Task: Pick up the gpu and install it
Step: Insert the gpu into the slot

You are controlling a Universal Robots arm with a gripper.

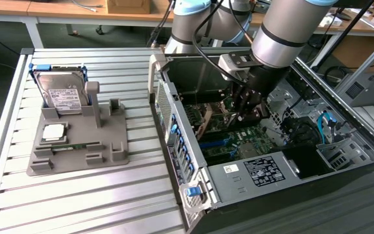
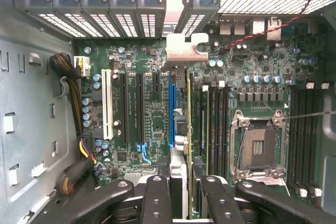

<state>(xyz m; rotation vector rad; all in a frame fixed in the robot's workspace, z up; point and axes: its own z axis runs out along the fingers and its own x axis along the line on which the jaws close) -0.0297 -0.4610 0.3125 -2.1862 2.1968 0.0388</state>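
Note:
Inside the open computer case (image 1: 235, 178) my gripper (image 1: 247, 111) hangs low over the green motherboard (image 1: 239, 141). In the wrist view the gpu (image 2: 181, 150) shows edge-on as a thin card running away from the gripper (image 2: 185, 199). Its silver end bracket (image 2: 184, 51) is at the far end, near the case's rear slots. The black fingers (image 2: 156, 198) press on the card from both sides, so the gripper is shut on it. The card stands a little to the right of the blue expansion slot (image 2: 171, 106) in the wrist view, not in line with it; I cannot tell whether its edge touches the slot.
A grey fixture tray (image 1: 76, 151) on the slatted table at the exterior view's left holds a silver hard drive (image 1: 60, 92), a processor chip (image 1: 54, 131) and a green memory stick (image 1: 70, 145). Near the card are a white slot (image 2: 107, 103), a cable bundle (image 2: 79, 148) and the processor socket (image 2: 257, 148).

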